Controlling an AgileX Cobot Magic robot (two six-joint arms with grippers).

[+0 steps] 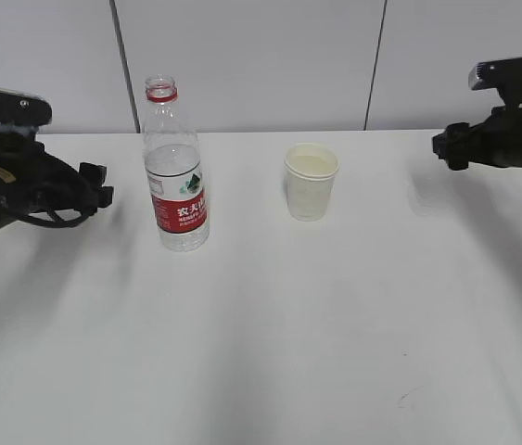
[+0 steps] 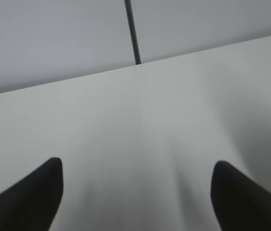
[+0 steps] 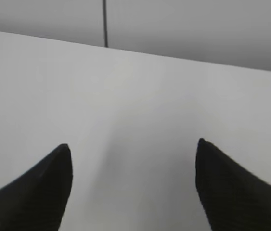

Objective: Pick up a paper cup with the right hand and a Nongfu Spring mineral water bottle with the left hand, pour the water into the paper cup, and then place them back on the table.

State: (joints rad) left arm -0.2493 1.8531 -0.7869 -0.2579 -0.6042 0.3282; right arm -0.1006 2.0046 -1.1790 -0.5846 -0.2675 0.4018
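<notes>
Both things stand on the table, and neither arm holds anything.

Your left hand (image 1: pixel 94 185) hangs left of the Nongfu Spring mineral water bottle (image 1: pixel 176 167), fingers spread wide and empty. Your right hand (image 1: pixel 446 146) hangs well right of the paper cup (image 1: pixel 311 181), also wide and empty. The bottle has no cap and is about half full of water (image 1: pixel 175 181). The cup seems to have some liquid inside, so the pour looks done. Both rest on the table (image 1: pixel 335 324).
</notes>
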